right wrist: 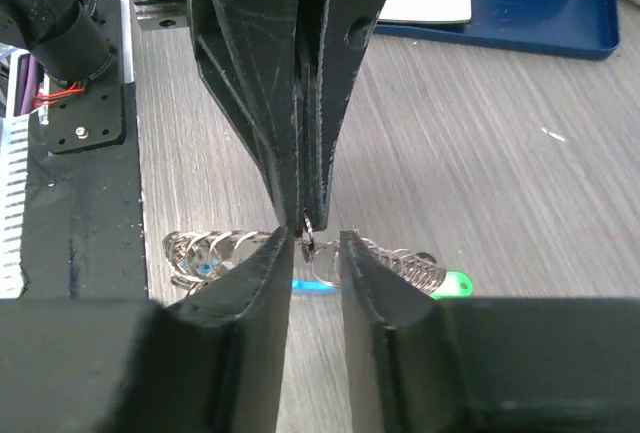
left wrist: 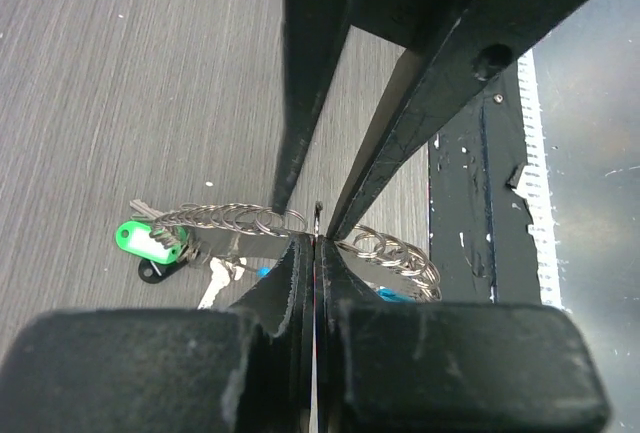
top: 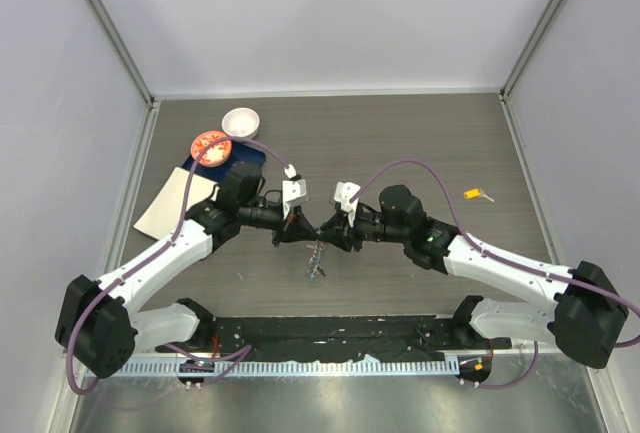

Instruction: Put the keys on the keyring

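Observation:
The keyring (top: 316, 261), a loop of grey metal rings with a blue plastic piece (right wrist: 315, 285), hangs between my two grippers above the table's middle. My left gripper (top: 300, 231) is shut on a ring at the loop's top; its closed tips (left wrist: 316, 243) show in the left wrist view. My right gripper (top: 330, 235) faces it tip to tip, its fingers (right wrist: 270, 263) apart on either side of that ring. A green-tagged key (left wrist: 150, 240) and a silver key (left wrist: 212, 278) hang on the loop. A yellow-tagged key (top: 477, 194) lies alone at the right.
A blue tray (top: 250, 158) at the back left holds a red-patterned dish (top: 210, 145), with a white bowl (top: 240, 121) behind it. A white sheet (top: 175, 201) lies beside the tray. The black base plate (top: 330, 333) runs along the near edge.

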`<state>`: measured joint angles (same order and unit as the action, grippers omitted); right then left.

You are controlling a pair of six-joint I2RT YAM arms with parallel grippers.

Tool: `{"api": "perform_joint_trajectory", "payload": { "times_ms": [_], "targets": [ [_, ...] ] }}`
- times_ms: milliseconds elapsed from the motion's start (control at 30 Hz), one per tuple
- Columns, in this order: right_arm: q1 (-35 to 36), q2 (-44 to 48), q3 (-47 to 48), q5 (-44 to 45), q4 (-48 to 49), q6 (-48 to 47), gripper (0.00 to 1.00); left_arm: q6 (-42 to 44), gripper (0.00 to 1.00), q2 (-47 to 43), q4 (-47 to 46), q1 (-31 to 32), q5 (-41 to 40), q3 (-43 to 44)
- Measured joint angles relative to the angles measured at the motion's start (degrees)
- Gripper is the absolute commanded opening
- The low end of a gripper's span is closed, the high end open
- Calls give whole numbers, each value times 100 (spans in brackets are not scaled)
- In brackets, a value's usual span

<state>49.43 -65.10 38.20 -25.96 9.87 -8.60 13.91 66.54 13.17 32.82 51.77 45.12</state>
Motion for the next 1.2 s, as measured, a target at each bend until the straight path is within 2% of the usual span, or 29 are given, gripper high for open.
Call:
{"api": "perform_joint_trajectory", "payload": {
  "times_ms": [200, 267, 400, 600, 767, 933, 1000, 1200],
  "targets": [
    [-7, 219, 20, 149, 28, 223, 80, 9, 0, -31, 48, 42, -90, 0],
    [-26, 435, 44, 321, -57, 365, 84, 11, 0, -74, 50, 44, -136, 0],
    [-164, 907, 195, 944, -361, 710, 99, 33, 0, -234, 48, 44, -225, -2],
    [-577, 1436, 428, 2070, -1174, 1154, 100, 70, 0, -529, 70, 44, -337, -7],
    [-1443, 1438, 774, 2918, -2002, 1554, 97, 63, 0, -815, 184, 44, -557, -22],
    [-2433, 1123, 966, 3731, -2736, 1941, 93, -4, 0, -1088, 369, 50, -855, -24],
    [-2754, 973, 977, 4017, -2951, 2061, 88, -50, 0, -1169, 498, 55, -1047, -24],
    [-3912, 339, 984, 4575, -3239, 2374, 80, -328, 0, -1311, 901, 61, -1803, -24]
  ]
}}
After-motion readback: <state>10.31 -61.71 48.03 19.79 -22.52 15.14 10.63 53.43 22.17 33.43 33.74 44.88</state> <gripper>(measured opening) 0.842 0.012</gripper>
